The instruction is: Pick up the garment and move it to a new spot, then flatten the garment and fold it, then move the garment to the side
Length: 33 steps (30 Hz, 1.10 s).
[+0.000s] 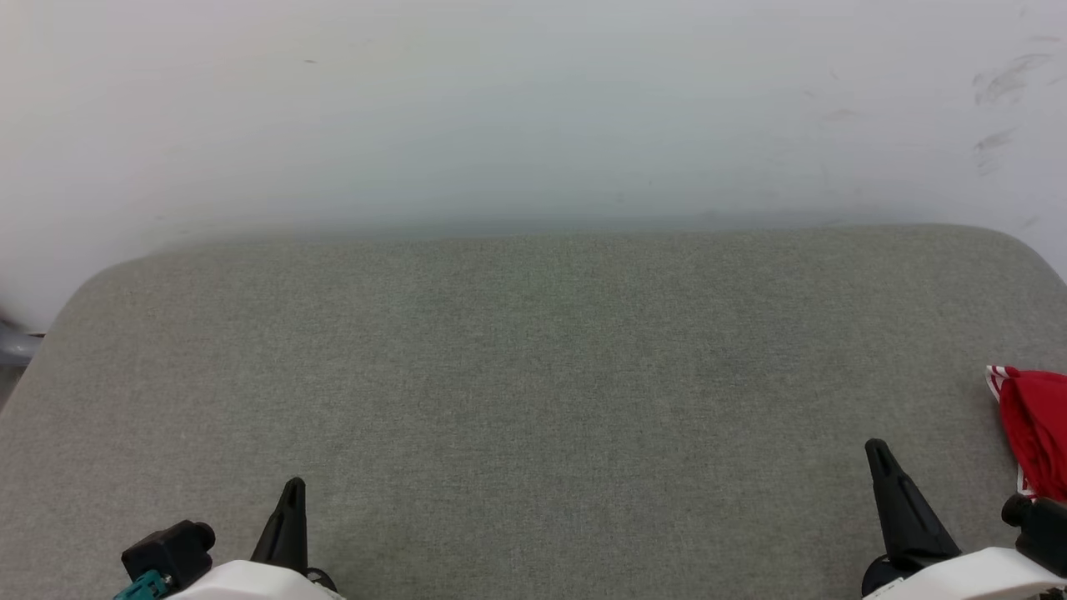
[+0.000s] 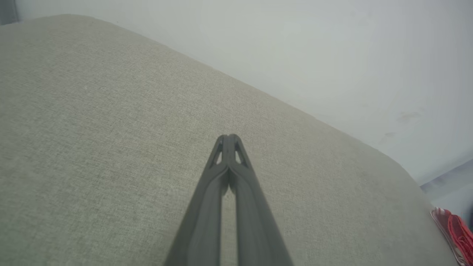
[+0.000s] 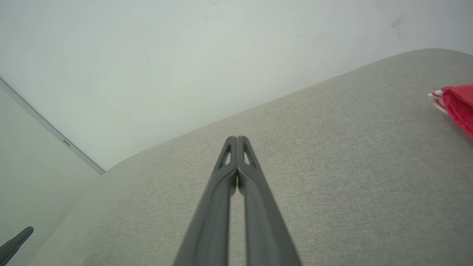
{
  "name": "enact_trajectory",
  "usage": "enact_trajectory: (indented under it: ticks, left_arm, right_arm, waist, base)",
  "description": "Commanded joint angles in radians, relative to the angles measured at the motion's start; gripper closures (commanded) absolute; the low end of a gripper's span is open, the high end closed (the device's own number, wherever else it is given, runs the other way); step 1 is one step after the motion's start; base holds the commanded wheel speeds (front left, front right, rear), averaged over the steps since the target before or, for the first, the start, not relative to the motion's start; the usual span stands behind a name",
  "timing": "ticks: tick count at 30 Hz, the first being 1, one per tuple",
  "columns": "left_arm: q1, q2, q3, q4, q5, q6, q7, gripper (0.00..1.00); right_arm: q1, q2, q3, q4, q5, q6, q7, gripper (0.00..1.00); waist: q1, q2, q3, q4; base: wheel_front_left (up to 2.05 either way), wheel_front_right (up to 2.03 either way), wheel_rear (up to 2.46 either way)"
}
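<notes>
Fingers of left gripper [image 2: 229, 137] and right gripper [image 3: 237, 139] are pressed together, empty; garment [image 1: 1038, 433] at 3 o'clock near worktop [image 1: 533, 375] edge could be pushed off if approached unopened.

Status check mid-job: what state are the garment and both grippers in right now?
garment: lying loose at the right edge of the grey fabric surface, cut off by the frame; folded or bunched, cannot tell.
left gripper: shut, empty, over bare fabric.
right gripper: shut, empty, apart from the garment.
</notes>
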Motion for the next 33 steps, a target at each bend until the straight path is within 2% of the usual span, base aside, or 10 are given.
enact_trajectory:
  ticks: [1,18,33]
  left_arm:
    - [-0.033,-0.003,0.018,-0.005,-0.043,-0.013,0.010,1.00]
    - [-0.073,-0.048,0.081,0.024,-0.245,-0.070,0.071,1.00]
    - [-0.099,-0.081,0.127,0.043,-0.386,-0.109,0.115,1.00]
  right_arm:
    - [-0.035,-0.011,0.001,0.002,0.055,0.000,0.002,1.00]
    - [-0.087,-0.018,0.001,0.071,0.316,0.000,0.014,1.00]
    - [-0.123,-0.020,-0.002,0.120,0.496,0.000,0.025,1.00]
  waist:
    - [-0.0001,0.0000,0.001,0.000]
    - [-0.0001,0.0000,0.012,0.004]
    - [-0.0001,0.0000,0.021,0.007]
  base:
    - [0.00,0.00,0.00]
    - [0.00,0.00,0.00]
    - [0.00,0.00,0.00]
